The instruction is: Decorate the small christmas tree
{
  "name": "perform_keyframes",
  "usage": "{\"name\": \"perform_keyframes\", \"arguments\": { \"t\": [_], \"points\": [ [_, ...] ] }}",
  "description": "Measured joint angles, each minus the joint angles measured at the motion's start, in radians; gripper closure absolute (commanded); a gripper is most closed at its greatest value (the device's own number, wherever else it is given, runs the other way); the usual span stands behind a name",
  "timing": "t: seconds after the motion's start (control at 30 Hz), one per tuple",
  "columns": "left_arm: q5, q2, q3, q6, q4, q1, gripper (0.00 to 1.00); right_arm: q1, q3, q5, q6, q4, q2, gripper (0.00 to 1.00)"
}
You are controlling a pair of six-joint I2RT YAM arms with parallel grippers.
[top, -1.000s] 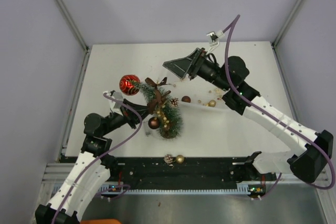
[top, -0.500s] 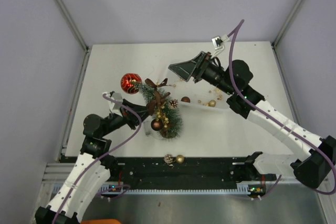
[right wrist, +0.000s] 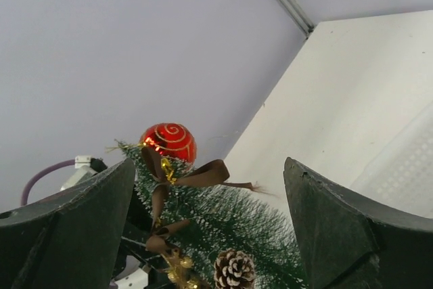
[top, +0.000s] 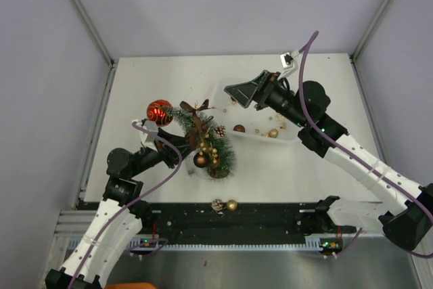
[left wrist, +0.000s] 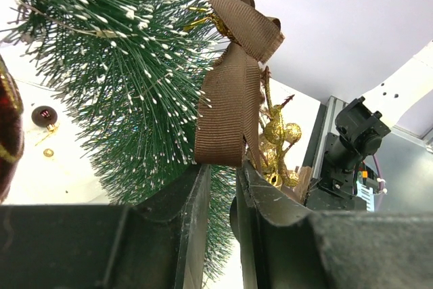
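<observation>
Two arms, one tree. Left gripper [left wrist: 221, 174]: held well up, reaching forward into the bristles, jaws slightly parted, brown ribbon [left wrist: 230, 99] tail at their gap. Small christmas tree [top: 210, 143]: mid-table, leaning, red bauble [top: 159, 112] at its tip shifted left; base indistinct. Right gripper [top: 233, 95]: raised, spread wide, drawn back rightward.

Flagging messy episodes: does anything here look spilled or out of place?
Yes. A pinecone and a gold bauble lie at the near edge of the table, against the black rail, well apart from the small christmas tree.
</observation>
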Motion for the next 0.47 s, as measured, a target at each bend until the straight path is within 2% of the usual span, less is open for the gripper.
{"name": "perform_keyframes", "arguments": {
  "t": [0.3,0.47],
  "points": [
    [0.002,0.000,0.000,0.003,0.000,0.000,0.72,-0.001,0.000,0.113,-0.046,-0.200,-0.018,0.07],
    [0.004,0.000,0.000,0.011,0.000,0.000,0.72,-0.001,-0.011,0.167,-0.078,-0.261,-0.078,0.06]
  ]
}}
